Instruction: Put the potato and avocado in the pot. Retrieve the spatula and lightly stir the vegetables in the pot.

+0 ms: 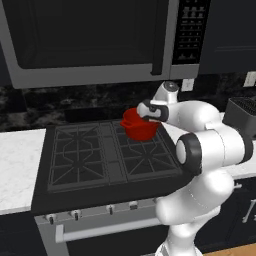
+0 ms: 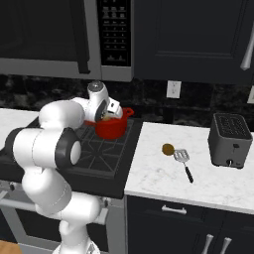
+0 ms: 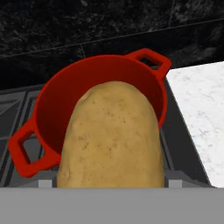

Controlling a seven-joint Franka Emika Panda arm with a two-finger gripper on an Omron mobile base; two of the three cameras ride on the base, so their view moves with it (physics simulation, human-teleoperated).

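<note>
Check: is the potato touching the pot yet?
Cannot tell. In the hand view the potato fills the foreground before the pot, hiding any gap or contact; both base views are too small to settle it.

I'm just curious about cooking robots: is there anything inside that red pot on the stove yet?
The visible part of the red pot is bare inner wall, with nothing lying there. The potato, held in the gripper close to the camera, covers the pot's bottom, so that part cannot be seen.
</note>
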